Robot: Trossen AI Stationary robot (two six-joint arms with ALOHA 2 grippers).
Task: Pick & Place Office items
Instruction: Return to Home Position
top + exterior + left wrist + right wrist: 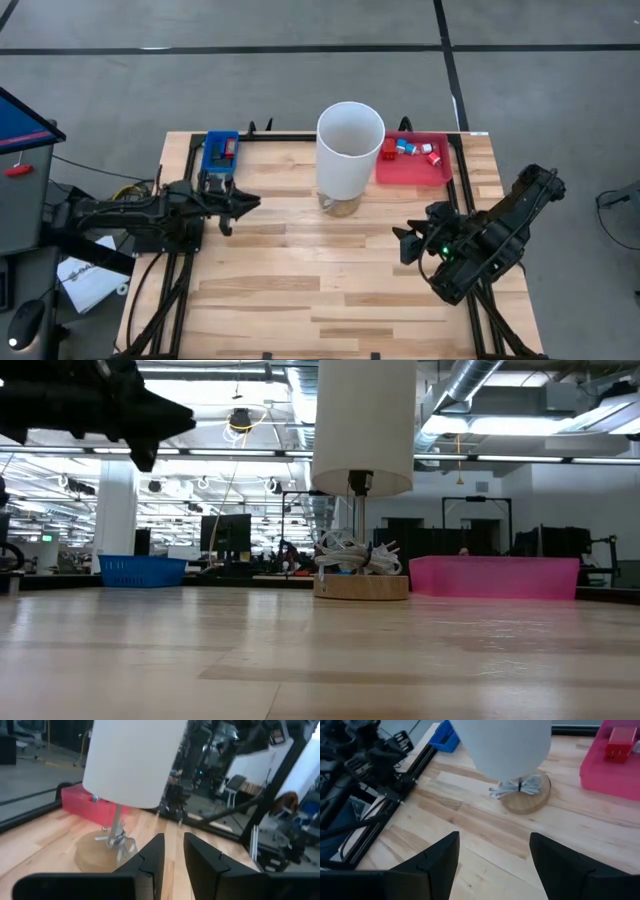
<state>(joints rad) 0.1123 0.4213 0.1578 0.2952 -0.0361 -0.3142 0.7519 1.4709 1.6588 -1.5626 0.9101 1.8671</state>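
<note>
— Well, where's everything?
— Office items [410, 148] lie in the blue bin [209, 140] and red tray [405, 172]; my left pincer [173, 851] is narrow, my right pincer [493, 851] wide, both empty.
— Risk?
— Swinging home, I could clip the lamp [350, 150].

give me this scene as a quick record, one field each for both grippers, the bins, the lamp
left gripper: open a little, empty, above the table just in front of the blue bin
right gripper: open wide, empty, above the table's right side
blue bin: far edge, left arm's side; holds red and black pieces
red tray: far edge, right arm's side; holds red and blue-white pieces
lamp: white shade, round wooden base with coiled cord, between bin and tray
</note>
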